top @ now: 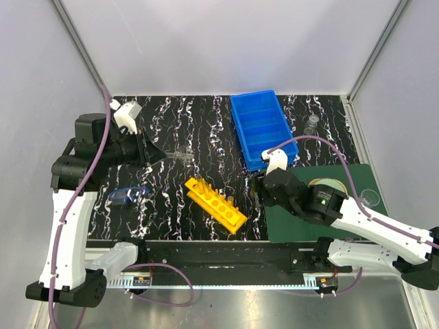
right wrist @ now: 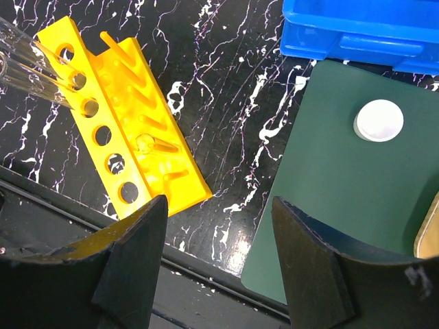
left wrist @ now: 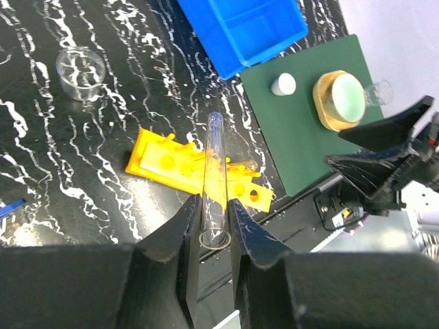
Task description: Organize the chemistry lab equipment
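While the left gripper (left wrist: 214,214) clamps a glass test tube (left wrist: 215,164), the tube's long axis points at the yellow rack (left wrist: 164,161), standing upright by the counter's near edge. The right gripper (right wrist: 218,202) hangs nearer, fingers apart.

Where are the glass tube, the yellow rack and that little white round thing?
glass tube (left wrist: 214,171): left wrist view, about the middle of its length.
yellow rack (top: 216,203): top external view, middle of its top face.
white round piece (right wrist: 378,120): right wrist view, centre of its top.
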You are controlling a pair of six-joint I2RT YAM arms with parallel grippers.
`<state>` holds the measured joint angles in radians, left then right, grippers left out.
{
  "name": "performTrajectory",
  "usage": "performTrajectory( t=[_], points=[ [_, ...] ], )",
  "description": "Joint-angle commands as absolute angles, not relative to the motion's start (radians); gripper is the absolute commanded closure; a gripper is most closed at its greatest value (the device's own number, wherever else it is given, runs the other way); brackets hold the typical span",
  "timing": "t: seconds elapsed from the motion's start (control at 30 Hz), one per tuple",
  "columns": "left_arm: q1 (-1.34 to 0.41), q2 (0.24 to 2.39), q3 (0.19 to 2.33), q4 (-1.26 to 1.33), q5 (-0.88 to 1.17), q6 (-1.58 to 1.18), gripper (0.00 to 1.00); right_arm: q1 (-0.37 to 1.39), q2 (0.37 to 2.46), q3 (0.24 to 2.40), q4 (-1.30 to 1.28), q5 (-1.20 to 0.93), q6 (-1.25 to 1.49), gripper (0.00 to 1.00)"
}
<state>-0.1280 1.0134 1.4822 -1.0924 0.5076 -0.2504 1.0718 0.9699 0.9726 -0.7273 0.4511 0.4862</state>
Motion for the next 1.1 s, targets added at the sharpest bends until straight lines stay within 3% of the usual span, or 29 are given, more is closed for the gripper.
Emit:
performTrajectory(
  t=[0.0,0.4,0.7,0.87,1.07],
  points=[
    [-0.164,0.996,1.528,-1.066,0.635,-0.226,1.00,1.078,0.969,1.020,-0.735,0.452,0.514,0.32],
    [-0.374,1.061,1.580,-1.118,0.546,-0.178,1.00,1.078,0.971,1.026,-0.746,0.469,0.522,0.32],
    [-0.580,1.193,1.654,-1.183,0.333,-0.137,1.00,1.078,0.946,0.997,-0.752,0.488,0.529,0.32],
    [-0.609,1.255,1.649,-1.204,0.184,-0.132,1.00,1.078,0.959,0.996,-0.752,0.500,0.515,0.31],
    [-0.621,1.292,1.617,-1.206,0.143,-0.130,1.00,1.078,0.974,0.986,-0.742,0.511,0.489,0.31]
  ],
)
